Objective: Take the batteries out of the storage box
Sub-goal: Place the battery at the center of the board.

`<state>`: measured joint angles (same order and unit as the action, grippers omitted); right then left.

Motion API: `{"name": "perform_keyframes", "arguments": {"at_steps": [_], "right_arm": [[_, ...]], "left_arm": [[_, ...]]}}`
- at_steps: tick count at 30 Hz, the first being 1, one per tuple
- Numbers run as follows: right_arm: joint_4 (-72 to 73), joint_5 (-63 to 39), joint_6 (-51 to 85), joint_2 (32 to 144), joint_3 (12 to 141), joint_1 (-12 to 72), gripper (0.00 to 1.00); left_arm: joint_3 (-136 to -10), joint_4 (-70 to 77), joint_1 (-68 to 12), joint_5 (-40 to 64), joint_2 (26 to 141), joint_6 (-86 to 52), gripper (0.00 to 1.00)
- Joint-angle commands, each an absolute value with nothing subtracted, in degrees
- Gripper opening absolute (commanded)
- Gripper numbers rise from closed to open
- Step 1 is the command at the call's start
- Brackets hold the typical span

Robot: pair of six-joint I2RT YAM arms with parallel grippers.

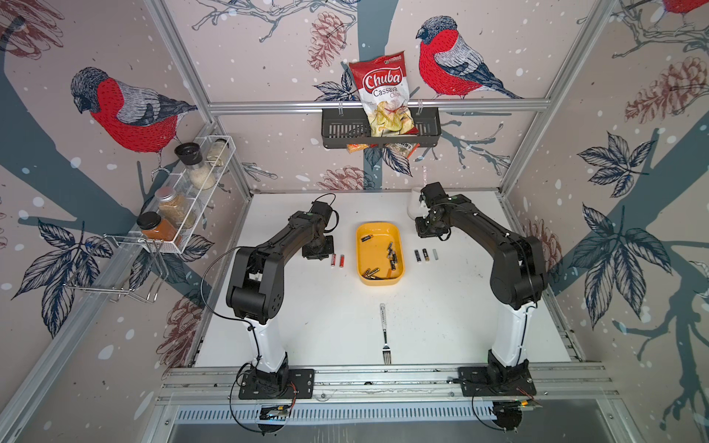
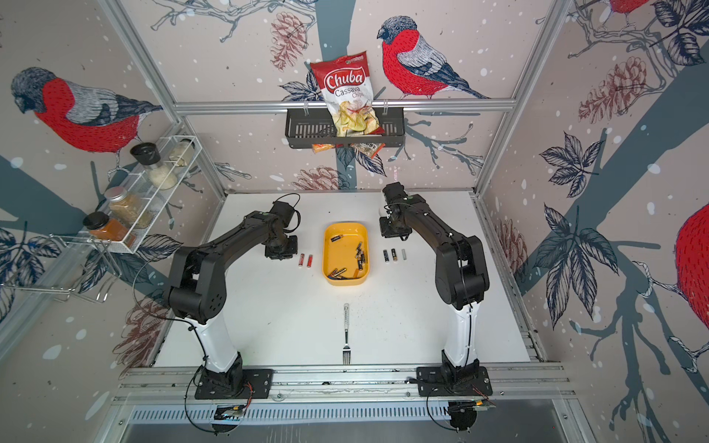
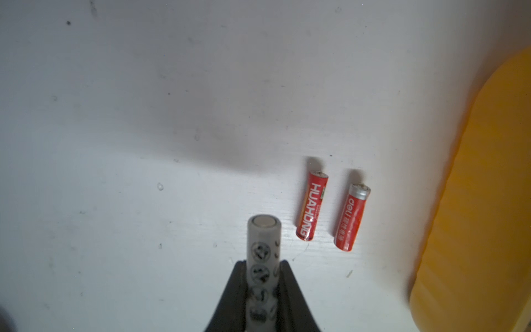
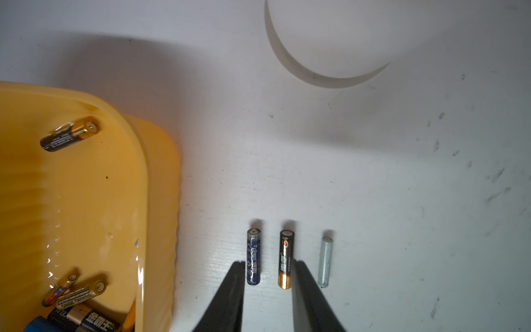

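The yellow storage box (image 1: pixel 374 247) lies mid-table in both top views, with several batteries (image 1: pixel 392 257) loose inside, mostly black-and-copper. My left gripper (image 3: pixel 263 263) hovers left of the box, shut on a white battery (image 3: pixel 263 238) that sticks out past the fingertips. Two red batteries (image 3: pixel 311 205) (image 3: pixel 352 218) lie side by side on the table between it and the box. My right gripper (image 4: pixel 268 263) is open and empty over the table right of the box. Below it lie a blue battery (image 4: pixel 253 255), a black-and-gold one (image 4: pixel 286 258) and a silver one (image 4: pixel 326 261).
A white cup (image 4: pixel 330 37) stands behind the right gripper near the back wall. A silver fork (image 1: pixel 385 333) lies toward the front of the table. A black wall basket (image 1: pixel 337 130) holding a chips bag hangs at the back, and a spice rack (image 1: pixel 188 191) on the left wall.
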<state>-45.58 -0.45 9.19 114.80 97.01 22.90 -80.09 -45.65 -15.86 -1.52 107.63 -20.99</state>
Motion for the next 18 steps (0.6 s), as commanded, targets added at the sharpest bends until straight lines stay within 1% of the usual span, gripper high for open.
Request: {"name": "perform_keyframes", "arguments": {"at_steps": [1, 18], "right_arm": [[-47.4, 1.0, 10.0, 115.1, 98.0, 23.2, 0.34], [-48.9, 1.8, 9.9, 116.4, 99.9, 23.6, 0.34]], "left_arm": [[-79.0, -42.3, -15.6, -0.4, 108.5, -19.9, 0.19], [-77.2, -39.2, -15.1, 0.3, 112.3, -19.1, 0.19]]}}
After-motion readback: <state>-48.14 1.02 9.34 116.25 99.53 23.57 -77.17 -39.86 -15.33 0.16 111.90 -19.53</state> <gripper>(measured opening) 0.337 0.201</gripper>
